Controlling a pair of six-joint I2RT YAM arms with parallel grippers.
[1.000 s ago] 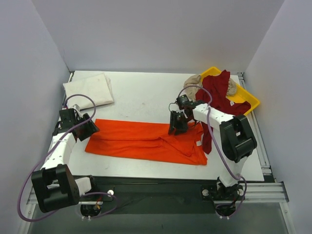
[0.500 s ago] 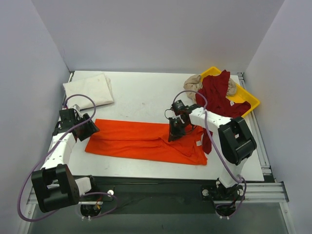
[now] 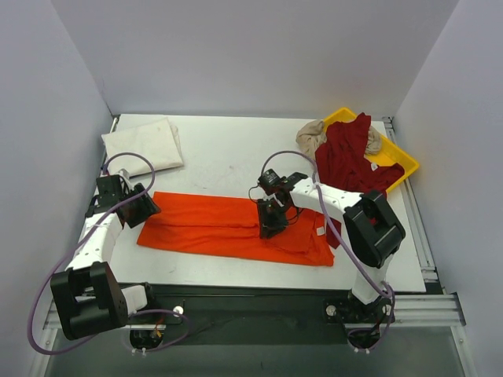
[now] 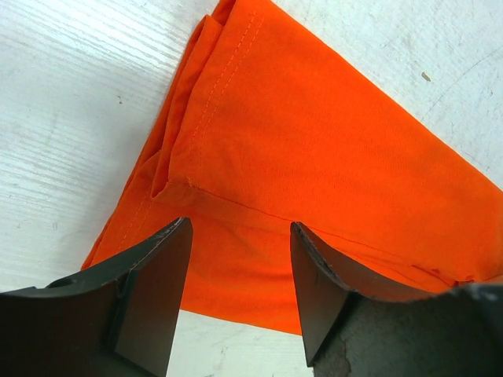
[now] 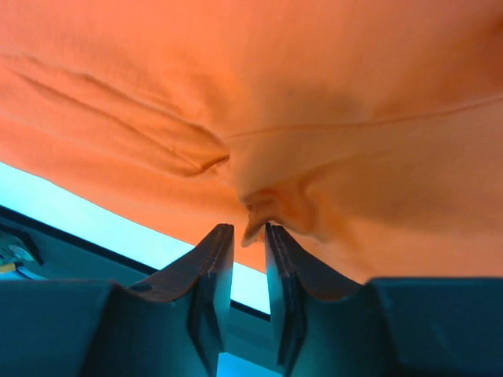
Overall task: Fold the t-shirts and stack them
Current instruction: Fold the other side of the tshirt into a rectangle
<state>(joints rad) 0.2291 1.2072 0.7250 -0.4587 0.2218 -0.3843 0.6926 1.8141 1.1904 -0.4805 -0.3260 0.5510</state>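
Right gripper slid left w/ a thin pinch of orange t-shirt; grip's shallow, cloth could slip out mid-drag. Left gripper spread, hovering over hem.

Top view: right gripper fingertips hidden under own wrist body; grip unreadable there.
Right wrist view: orange t-shirt blurred, fills frame, cut by top, left and right edges. Pucker of cloth loose at tips of parted fingers.
Left wrist view: shirt cut by top and right edges. Left gripper finger bases cut by bottom edge.
Beige t-shirt mostly buried under dark red t-shirt.
Yellow tray largely covered.
Red shirt's hanging end partly behind right arm.
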